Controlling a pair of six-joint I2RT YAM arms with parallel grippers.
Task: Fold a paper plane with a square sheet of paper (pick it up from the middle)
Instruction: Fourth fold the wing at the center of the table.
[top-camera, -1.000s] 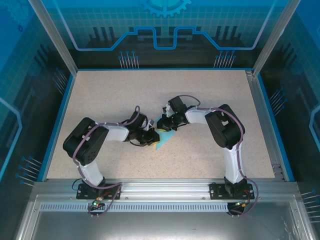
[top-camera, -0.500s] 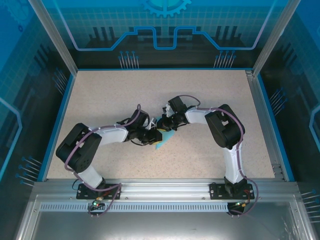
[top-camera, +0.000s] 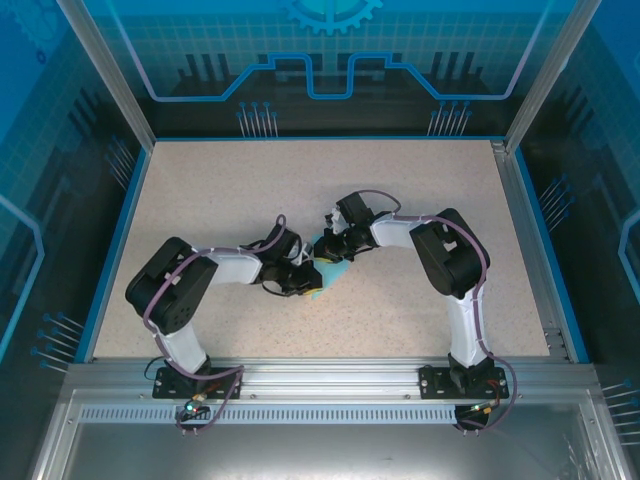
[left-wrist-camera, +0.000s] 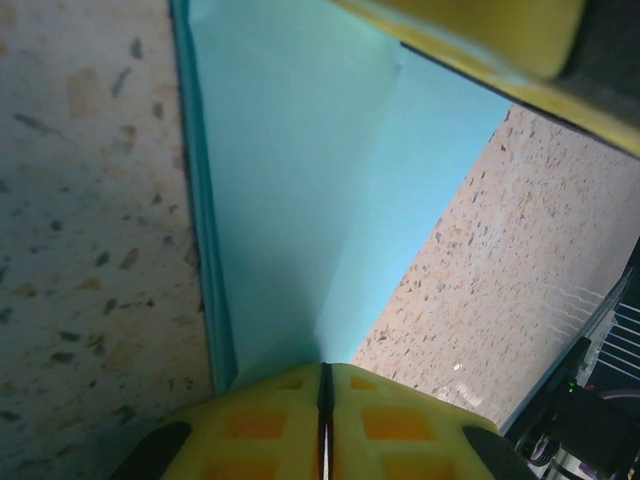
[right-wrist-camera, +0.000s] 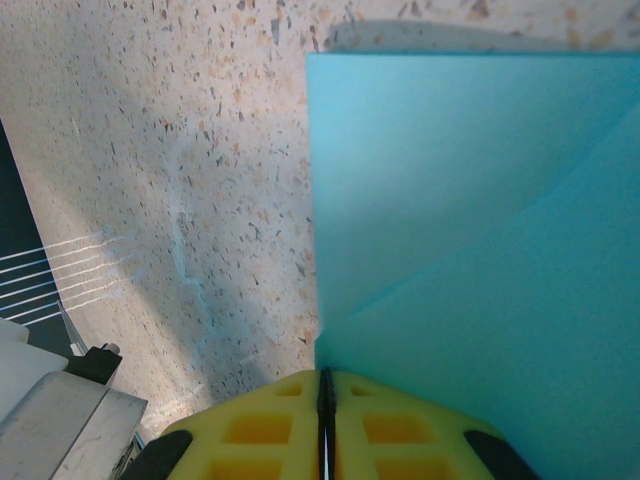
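Note:
The light blue sheet of paper (top-camera: 332, 272) lies folded in layers at the middle of the table, between both arms; a finished paper plane shape cannot be made out. My left gripper (top-camera: 312, 281) is shut, its yellow tips (left-wrist-camera: 325, 372) set against the paper (left-wrist-camera: 300, 180) where a crease meets its near edge. My right gripper (top-camera: 328, 256) is shut too, tips (right-wrist-camera: 325, 378) at the corner of a diagonal fold on the paper (right-wrist-camera: 470, 200). The right gripper's yellow finger (left-wrist-camera: 500, 30) shows at the top of the left wrist view. Whether paper is pinched between either pair of jaws is unclear.
The speckled beige tabletop (top-camera: 220, 190) lies bare around the paper. Blue walls and aluminium posts (top-camera: 110, 80) fence the table. A metal rail (top-camera: 320, 378) with both arm bases runs along the near edge.
The left arm's elbow swung out to the left and came back, and its gripper edged right onto the paper. The paper's lower tip now sticks out less. The right arm stayed still.

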